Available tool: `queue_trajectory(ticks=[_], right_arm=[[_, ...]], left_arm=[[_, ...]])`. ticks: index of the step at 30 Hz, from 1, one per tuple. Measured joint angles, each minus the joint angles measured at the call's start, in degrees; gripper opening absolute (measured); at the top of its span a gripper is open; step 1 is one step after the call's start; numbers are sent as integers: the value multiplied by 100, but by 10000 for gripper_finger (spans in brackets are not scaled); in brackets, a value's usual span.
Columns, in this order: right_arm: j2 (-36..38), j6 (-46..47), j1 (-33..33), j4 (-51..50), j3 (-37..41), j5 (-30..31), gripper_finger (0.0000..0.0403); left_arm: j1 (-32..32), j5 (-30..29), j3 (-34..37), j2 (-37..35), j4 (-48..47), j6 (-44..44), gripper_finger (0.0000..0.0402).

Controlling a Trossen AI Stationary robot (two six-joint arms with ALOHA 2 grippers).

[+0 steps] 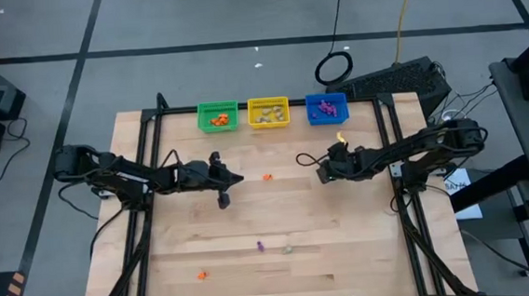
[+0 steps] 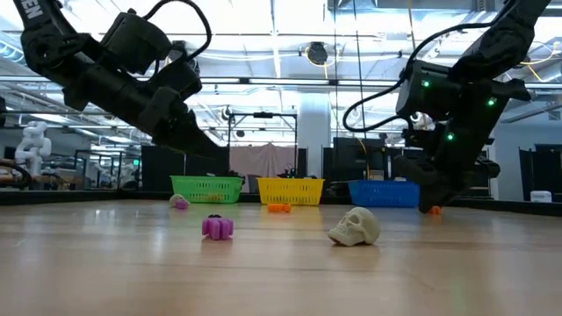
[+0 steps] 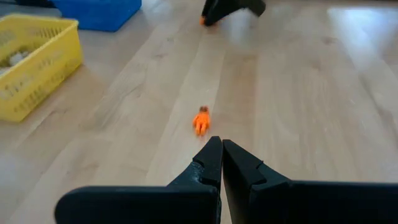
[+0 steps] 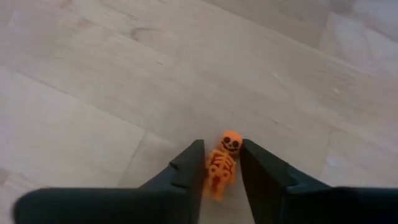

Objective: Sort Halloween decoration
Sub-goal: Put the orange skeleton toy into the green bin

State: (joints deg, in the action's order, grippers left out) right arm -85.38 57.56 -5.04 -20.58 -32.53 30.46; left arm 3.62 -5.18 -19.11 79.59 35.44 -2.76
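The Halloween decoration is made of many tiny toys, and they are spread over the wooden table point(image 1: 347, 254) and inside three small baskets. An orange skeleton point(image 4: 222, 163) is seen between the two dark fingers of the right gripper point(image 4: 222, 163), low over the wood at the right side of the table. The jaws are set close on both sides of the skeleton, but it cannot be told if it is really squeezed or only framed by them.

The left gripper point(image 3: 221, 152) is held over the middle of the table, and its jaws are closed with nothing between them. A small orange toy point(image 3: 201, 120) is seen lying on the wood just in front of its tips.

At the far edge of the table three baskets are lined up side by side. Orange toys are kept in the green basket point(image 1: 217, 115), pale ones in the yellow basket point(image 1: 268, 111), and purple ones in the blue basket point(image 1: 326, 107).

Near the front of the table more toys are left loose. A purple toy point(image 2: 217, 227) and a pale skull point(image 2: 356, 226) are lying close together, and another orange piece point(image 1: 202, 276) is found farther to the left.
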Motion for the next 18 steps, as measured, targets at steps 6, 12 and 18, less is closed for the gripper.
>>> queue_trajectory(ticks=[6, 12, 18], right_arm=[[1, -503, 152, 235, 12, 79, 18], [115, -791, 335, 672, 28, -140, 14], [124, -1817, 587, 2165, 28, -442, 17]], left_arm=[[-11, -426, 0, -1, -229, -142, 12], [-44, -429, 0, -2, -241, -140, 12], [-44, -425, 0, -2, -244, -132, 12]])
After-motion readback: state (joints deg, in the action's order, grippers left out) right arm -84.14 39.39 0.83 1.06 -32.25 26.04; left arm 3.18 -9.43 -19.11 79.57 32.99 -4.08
